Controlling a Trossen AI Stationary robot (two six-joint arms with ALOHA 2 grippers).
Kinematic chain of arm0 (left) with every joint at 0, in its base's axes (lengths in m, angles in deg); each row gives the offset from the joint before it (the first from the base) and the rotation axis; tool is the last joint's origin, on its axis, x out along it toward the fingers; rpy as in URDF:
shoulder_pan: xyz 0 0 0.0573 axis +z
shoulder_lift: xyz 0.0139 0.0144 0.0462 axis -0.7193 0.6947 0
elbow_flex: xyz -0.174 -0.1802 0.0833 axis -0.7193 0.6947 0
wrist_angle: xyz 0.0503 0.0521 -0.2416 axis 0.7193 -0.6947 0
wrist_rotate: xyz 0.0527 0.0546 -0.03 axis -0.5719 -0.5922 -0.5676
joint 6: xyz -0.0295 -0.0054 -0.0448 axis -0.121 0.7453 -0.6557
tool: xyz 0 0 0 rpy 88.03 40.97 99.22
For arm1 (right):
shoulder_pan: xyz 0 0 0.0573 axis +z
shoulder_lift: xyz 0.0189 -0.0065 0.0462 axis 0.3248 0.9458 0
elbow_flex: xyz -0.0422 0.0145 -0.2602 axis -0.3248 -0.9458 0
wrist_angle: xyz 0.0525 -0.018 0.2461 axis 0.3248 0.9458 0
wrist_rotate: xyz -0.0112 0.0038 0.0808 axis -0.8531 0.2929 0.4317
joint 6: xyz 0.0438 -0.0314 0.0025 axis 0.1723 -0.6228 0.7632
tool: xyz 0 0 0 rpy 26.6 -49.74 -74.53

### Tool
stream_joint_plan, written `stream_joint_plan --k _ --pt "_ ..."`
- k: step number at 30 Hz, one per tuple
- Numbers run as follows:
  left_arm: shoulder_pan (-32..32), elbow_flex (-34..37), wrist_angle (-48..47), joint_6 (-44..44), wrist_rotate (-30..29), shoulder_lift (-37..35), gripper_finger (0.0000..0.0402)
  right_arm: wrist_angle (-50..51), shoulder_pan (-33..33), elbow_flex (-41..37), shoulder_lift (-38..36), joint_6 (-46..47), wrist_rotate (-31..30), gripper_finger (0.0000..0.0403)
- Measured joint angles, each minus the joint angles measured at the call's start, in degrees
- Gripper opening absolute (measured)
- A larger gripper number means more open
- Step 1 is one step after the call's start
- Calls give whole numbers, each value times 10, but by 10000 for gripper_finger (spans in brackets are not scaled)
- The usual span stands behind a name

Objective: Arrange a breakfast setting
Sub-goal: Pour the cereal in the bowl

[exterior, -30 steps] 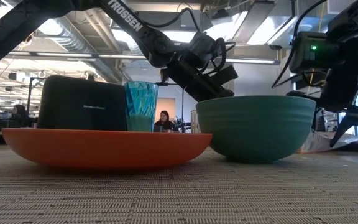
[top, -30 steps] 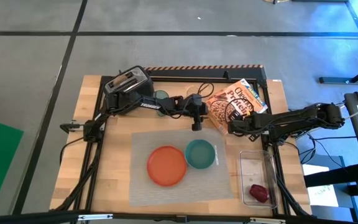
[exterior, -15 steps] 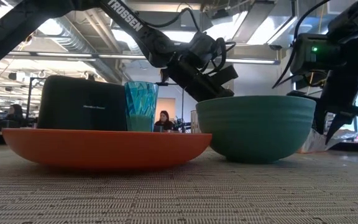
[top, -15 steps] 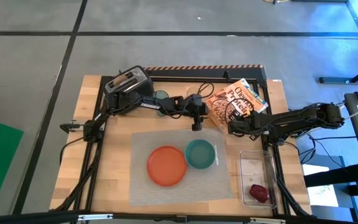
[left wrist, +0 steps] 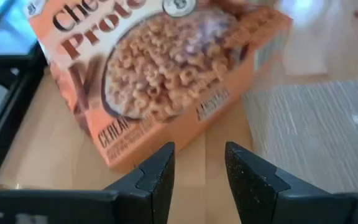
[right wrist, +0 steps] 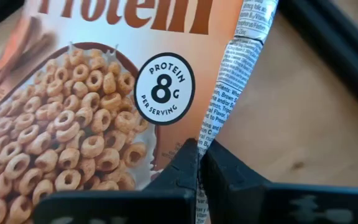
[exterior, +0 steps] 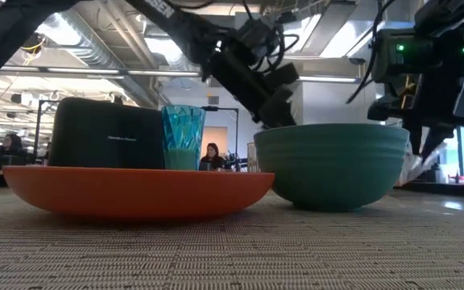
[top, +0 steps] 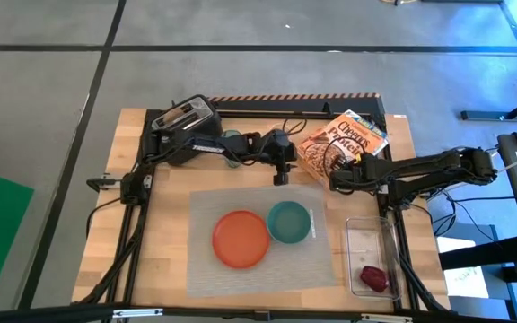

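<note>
A: High view first: we see the cereal box (top: 341,145) lying tilted near the far edge of the tabletop, and the right gripper (top: 334,180) is at its near corner. In the right wrist view our jaws are pinched together on the box's edge flap, the thin printed side panel.

B: So we hold it by a fold of card. We judge the box light, but soft at that flap; it could bend or tear, and the box may swing under the jaws. A hold across the stiffer body would be surer.

A: Agreed. The left gripper (top: 281,177) hangs just off the box's other side, jaws partly apart and holding nothing; its wrist view shows the box face just ahead of them.

B: And the rest of the setting?

A: On the near side of both sets of jaws lies the grey placemat (top: 240,274), with the orange plate (top: 240,239) and teal bowl (top: 289,222) touching on it. The tumbler (exterior: 183,138) stands back by the toaster (top: 185,117), behind the left jaws. The dark-red fruit (top: 373,277) sits in a clear tray (top: 366,235), well toward us from the right jaws.
</note>
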Motion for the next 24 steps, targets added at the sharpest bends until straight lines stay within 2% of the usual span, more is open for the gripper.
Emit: stream_joint_plan --k 4,9,16,24 --pt "-5 0 -17 1 -2 -27 136 45 4 20 -1 -18 -15 0" --pt "-10 0 -13 3 -4 -66 136 93 40 42 -1 -10 -58 0" --pt "-10 0 -17 4 -11 -109 136 142 116 48 -2 -9 -110 0" --pt "-10 -1 -25 -1 -19 -122 136 185 193 55 -2 15 -165 0"
